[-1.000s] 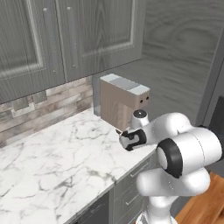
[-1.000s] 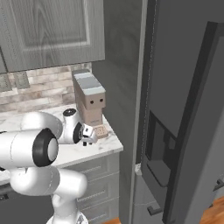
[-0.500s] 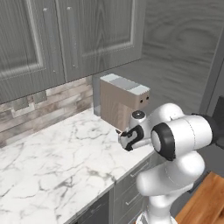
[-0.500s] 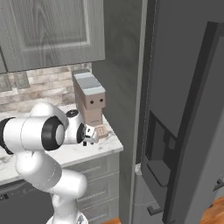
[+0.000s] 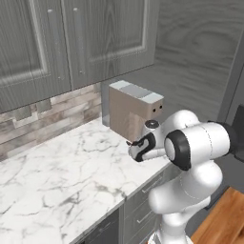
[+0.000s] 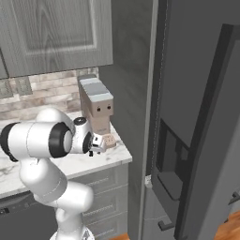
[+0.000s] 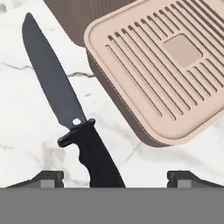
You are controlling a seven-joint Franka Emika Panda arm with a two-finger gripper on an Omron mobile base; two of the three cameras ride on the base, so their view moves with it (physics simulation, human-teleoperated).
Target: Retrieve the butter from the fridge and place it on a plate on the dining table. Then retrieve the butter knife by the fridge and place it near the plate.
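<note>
claw (image 7: pixel 114 177): open, tips wide apart at 6 o'clock of hand view, knife handle between them, not gripped
butter knife (image 7: pixel 65 107): all dark, lay flat on marble surface (image 7: pixel 26 131), blade toward 11 o'clock, handle toward 6 o'clock
coffee machine (image 5: pixel 132 113): brown box with grey top, stood on surface at 12 o'clock from claw; its beige ribbed drip tray (image 7: pixel 168 65) sat just beside knife at 2 o'clock
fridge (image 6: pixel 197 117): tall grey, at 3 o'clock of surface in right base view
cabinets (image 5: pixel 71 38): grey, above surface

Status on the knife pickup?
Gripper open, straddling the butter knife handle, not closed. Knife flat on the marble counter. Coffee machine's drip tray right beside it.
</note>
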